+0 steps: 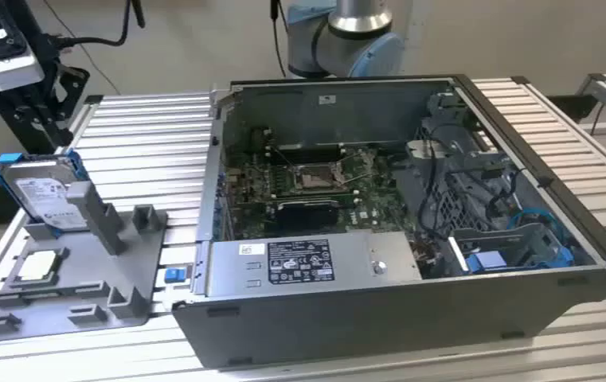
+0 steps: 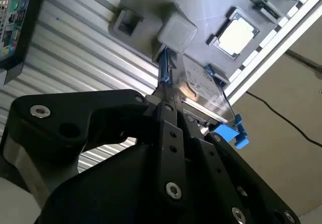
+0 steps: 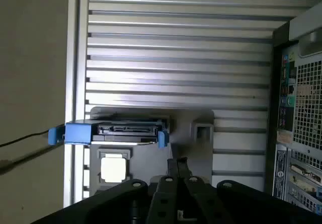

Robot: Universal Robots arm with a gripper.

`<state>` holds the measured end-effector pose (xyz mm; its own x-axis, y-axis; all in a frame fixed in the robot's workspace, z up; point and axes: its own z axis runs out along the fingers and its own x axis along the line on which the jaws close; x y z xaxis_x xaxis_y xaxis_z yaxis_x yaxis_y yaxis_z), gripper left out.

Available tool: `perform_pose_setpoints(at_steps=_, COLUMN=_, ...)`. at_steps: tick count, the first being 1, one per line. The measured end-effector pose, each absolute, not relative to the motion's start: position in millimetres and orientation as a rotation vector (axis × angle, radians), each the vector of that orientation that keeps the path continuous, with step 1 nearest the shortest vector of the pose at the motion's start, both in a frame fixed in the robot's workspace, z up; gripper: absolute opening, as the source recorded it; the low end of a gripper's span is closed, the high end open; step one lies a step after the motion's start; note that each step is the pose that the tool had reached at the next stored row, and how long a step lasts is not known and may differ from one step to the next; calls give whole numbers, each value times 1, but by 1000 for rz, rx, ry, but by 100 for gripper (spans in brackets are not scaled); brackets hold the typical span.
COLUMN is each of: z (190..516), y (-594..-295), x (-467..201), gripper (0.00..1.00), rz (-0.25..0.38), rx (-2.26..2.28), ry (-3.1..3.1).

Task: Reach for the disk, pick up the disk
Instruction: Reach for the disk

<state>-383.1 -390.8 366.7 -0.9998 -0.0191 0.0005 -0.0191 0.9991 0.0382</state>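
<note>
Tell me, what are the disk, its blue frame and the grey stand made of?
The disk looks like metal: silvery and shiny, with a white paper-like label. Its blue frame looks like plastic: bright, smooth, evenly coloured. The grey stand is probably plastic too, dull and matte, but that's less sure.

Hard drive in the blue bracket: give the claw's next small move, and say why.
Probably open the claw first. In the first wrist view its fingertips look pressed together and sit apart from the hard drive, not around it. The drive stands on edge in the grey fixture, so closed fingers could not straddle it.
</note>
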Motion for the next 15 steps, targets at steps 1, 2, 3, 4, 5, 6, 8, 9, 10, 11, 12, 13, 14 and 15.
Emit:
perform_pose_setpoints(at_steps=1, z=367, y=-391, x=-383, gripper=0, rz=-60, rx=30, ry=-3140)
perform_pose_setpoints(at_steps=2, z=367, y=-391, x=-383, gripper=0, rz=-60, rx=30, ry=-3140)
perform_pose_setpoints(at_steps=3, z=367, y=-391, x=-383, gripper=0, rz=-60, rx=30, ry=-3140)
perform_pose_setpoints(at_steps=4, z=367, y=-391, x=-383, gripper=0, rz=-60, rx=30, ry=-3140)
perform_pose_setpoints(at_steps=5, z=367, y=-391, x=-383, gripper=0, rz=-60, rx=30, ry=-3140)
perform_pose_setpoints(at_steps=6, z=367, y=-391, x=-383, gripper=0, rz=-60, rx=30, ry=-3140)
perform_pose_setpoints(at_steps=8, z=367, y=-391, x=-383, gripper=0, rz=-60, rx=30, ry=-3140)
perform_pose_setpoints(at_steps=9, z=367, y=-391, x=-383, gripper=0, rz=-60, rx=30, ry=-3140)
perform_pose_setpoints(at_steps=10, z=367, y=-391, x=-383, gripper=0, rz=-60, rx=30, ry=-3140)
perform_pose_setpoints(at_steps=11, z=367, y=-391, x=-383, gripper=0, rz=-60, rx=30, ry=-3140)
perform_pose_setpoints(at_steps=12, z=367, y=-390, x=-383, gripper=0, rz=-60, rx=30, ry=-3140)
perform_pose_setpoints(at_steps=13, z=367, y=-390, x=-383, gripper=0, rz=-60, rx=30, ry=-3140)
perform_pose_setpoints(at_steps=14, z=367, y=-388, x=-384, gripper=0, rz=-60, rx=30, ry=-3140)
perform_pose_setpoints(at_steps=15, z=367, y=-386, x=-385, gripper=0, rz=-60, rx=30, ry=-3140)
